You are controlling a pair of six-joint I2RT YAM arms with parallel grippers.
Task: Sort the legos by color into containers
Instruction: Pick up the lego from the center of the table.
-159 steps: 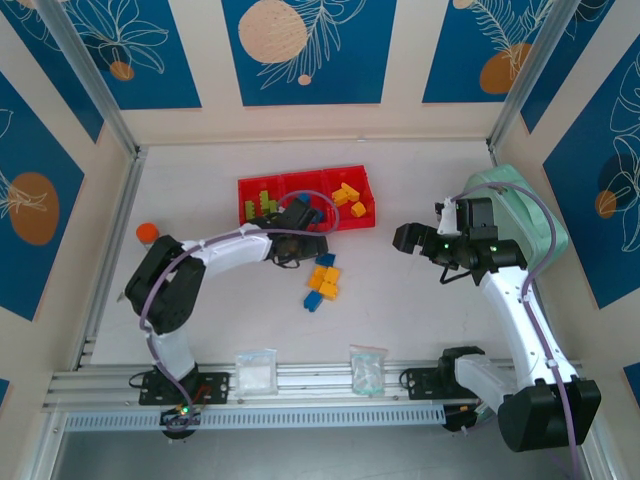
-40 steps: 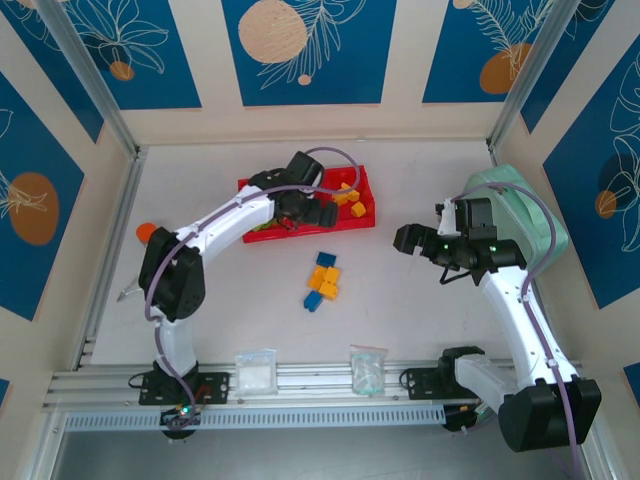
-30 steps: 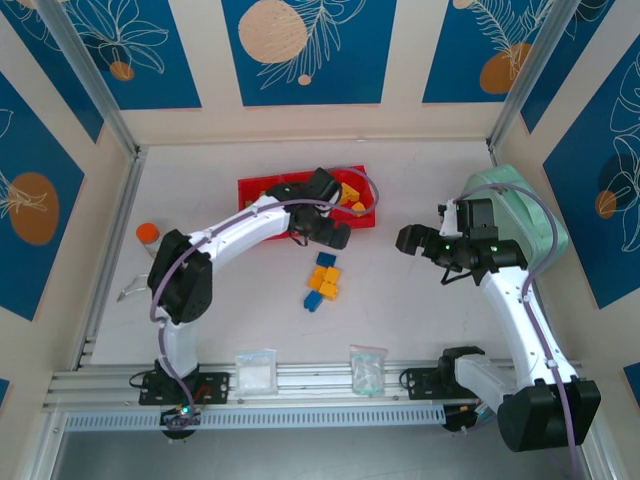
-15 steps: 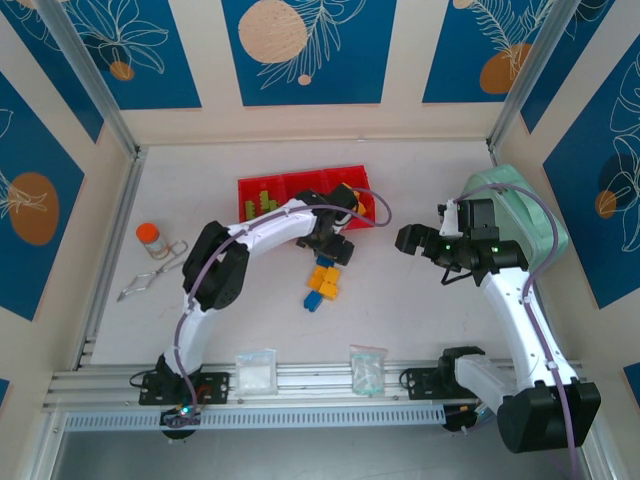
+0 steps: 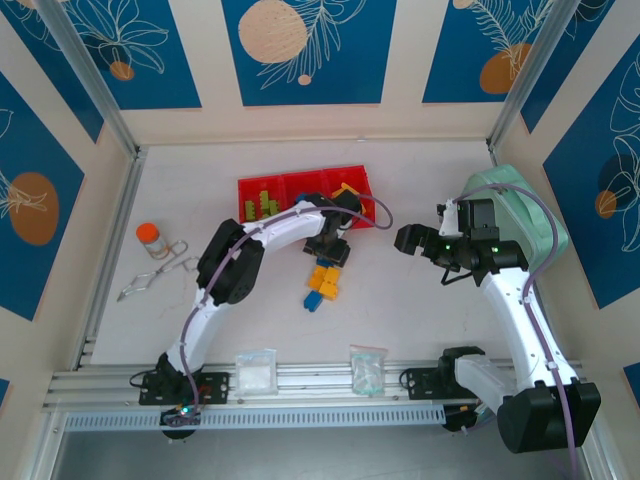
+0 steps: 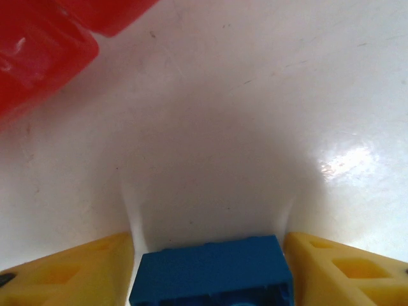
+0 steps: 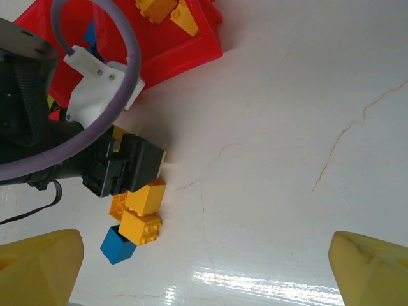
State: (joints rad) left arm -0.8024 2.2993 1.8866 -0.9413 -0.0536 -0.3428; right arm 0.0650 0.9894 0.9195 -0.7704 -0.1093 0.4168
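Observation:
My left gripper (image 5: 333, 250) is down at the top of the loose pile, just below the red containers (image 5: 258, 182). In the left wrist view its yellow fingers (image 6: 70, 268) are closing around both ends of a blue lego (image 6: 210, 274) that rests on the white table, but the gripper (image 6: 210, 255) is not yet shut on it. Below it lie yellow legos (image 5: 324, 277) and another blue lego (image 5: 313, 301). Green legos (image 5: 262, 205) fill the left compartment and yellow ones (image 5: 347, 190) the right. My right gripper (image 5: 405, 238) hovers open to the right, looking down on the pile (image 7: 143, 217) and the tray (image 7: 185, 48).
An orange-capped bottle (image 5: 151, 236) and metal tongs (image 5: 150, 278) lie at the left. A mint-green case (image 5: 520, 215) sits at the right behind my right arm. Two clear bags (image 5: 255, 368) (image 5: 367, 366) rest by the near rail.
My left arm swung from over the tray down to the loose pile, and its jaws narrowed around the blue lego. The right arm stayed still.

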